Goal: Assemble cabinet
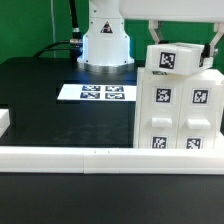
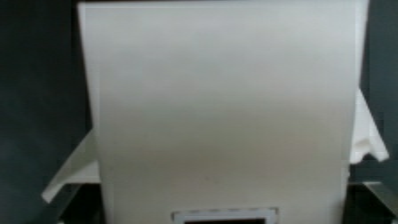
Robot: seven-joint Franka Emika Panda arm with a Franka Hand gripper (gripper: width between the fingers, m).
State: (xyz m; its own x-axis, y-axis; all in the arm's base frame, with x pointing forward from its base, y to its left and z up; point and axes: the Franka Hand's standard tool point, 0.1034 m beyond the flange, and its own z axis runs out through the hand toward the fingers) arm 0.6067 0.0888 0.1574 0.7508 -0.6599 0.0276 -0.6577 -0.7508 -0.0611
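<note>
The cabinet (image 1: 176,108) stands upright on the black table at the exterior view's right, a tall white box with several black-and-white tags on its front. A smaller tagged white piece (image 1: 170,58) sits tilted at its top. My gripper (image 1: 182,48) hangs over that top, one finger on each side of it. In the wrist view the smaller white piece fills the picture, and my gripper (image 2: 219,165) straddles it with both fingers (image 2: 71,172) against its sides. The jaws appear shut on it.
The marker board (image 1: 97,92) lies flat in the middle of the table. A long low white rail (image 1: 80,156) runs along the front edge. The arm's white base (image 1: 105,40) stands at the back. A small white part (image 1: 4,122) shows at the left edge.
</note>
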